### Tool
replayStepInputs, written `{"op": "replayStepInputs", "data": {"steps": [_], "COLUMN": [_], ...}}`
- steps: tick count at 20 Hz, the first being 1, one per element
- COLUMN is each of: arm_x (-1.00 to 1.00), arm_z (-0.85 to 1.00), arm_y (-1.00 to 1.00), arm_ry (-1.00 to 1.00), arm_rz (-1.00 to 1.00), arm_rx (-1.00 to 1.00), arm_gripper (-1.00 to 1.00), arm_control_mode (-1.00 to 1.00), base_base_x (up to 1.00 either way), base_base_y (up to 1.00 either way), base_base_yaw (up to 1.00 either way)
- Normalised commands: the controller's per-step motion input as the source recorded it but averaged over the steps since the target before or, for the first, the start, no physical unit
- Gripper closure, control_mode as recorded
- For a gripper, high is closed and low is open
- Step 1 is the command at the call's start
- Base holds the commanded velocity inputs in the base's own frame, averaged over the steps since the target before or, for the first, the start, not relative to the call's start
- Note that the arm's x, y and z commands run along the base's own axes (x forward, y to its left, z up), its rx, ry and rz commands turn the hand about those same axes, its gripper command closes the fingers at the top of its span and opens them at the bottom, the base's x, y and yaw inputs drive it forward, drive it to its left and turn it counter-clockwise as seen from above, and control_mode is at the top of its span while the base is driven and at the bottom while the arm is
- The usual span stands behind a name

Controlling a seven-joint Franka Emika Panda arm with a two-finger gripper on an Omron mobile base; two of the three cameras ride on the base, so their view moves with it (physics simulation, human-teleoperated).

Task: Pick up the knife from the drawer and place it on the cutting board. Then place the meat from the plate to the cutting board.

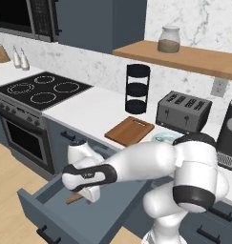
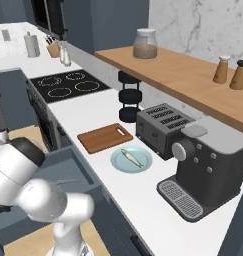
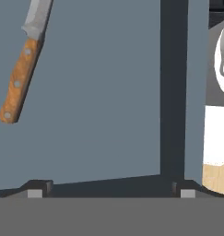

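In the left base view the arm reaches down into the pulled-out drawer (image 1: 50, 202), and the hand (image 1: 91, 193) hangs low inside it, just beside the knife (image 1: 73, 198), whose brown handle end peeks out at about 8 o'clock from the hand; the first step, fetching the knife, looks to be under way. The cutting board (image 1: 130, 130) lies bare on the tabletop (image 1: 96, 112). In the right base view the plate (image 2: 131, 160) sits at 5 o'clock from the cutting board, just beside it, with the meat (image 2: 131, 157) lying on it. In the hand view the fingertips (image 3: 36, 188) stand spread wide with nothing between them, and the knife lies flat on the drawer floor toward 10 o'clock, well off centre. The next move likely calls for shifting over the handle, turning to straddle it, then descending.
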Motion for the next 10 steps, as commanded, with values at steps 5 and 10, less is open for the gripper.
{"op": "replayStepInputs", "data": {"steps": [5,10], "arm_x": [0.46,0.56], "arm_z": [-0.17,-0.02], "arm_y": [-0.22,-0.07], "arm_ry": [-0.03,-0.01], "arm_rz": [0.0,0.0], "arm_rx": [0.0,0.01], "arm_gripper": [-1.0,-1.0], "arm_control_mode": [-1.0,-1.0], "base_base_x": [0.0,0.0], "base_base_y": [0.0,0.0], "base_base_yaw": [0.0,0.0]}}
